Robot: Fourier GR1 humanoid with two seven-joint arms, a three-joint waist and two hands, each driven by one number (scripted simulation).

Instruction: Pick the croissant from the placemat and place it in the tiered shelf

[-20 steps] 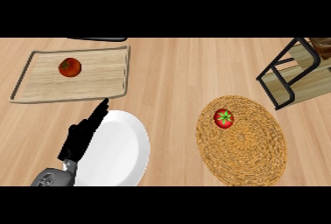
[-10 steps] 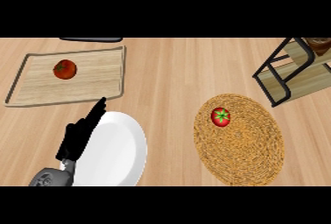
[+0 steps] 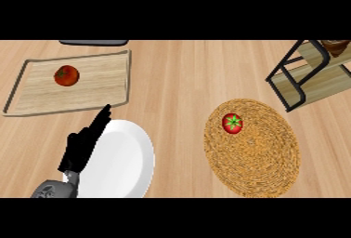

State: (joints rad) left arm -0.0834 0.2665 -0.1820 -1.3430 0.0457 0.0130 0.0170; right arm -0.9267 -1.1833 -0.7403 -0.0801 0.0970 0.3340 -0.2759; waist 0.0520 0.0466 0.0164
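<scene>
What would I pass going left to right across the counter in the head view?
Wooden tray with a tomato → left hand → white plate → woven placemat with a second tomato → tiered shelf.

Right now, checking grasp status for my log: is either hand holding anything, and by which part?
Nothing is held. The left hand rests open over the white plate; the right hand is out of view.

The tiered shelf [image 3: 308, 74] is cut off at right; a brown thing [image 3: 337, 46] on it, perhaps the croissant.
</scene>
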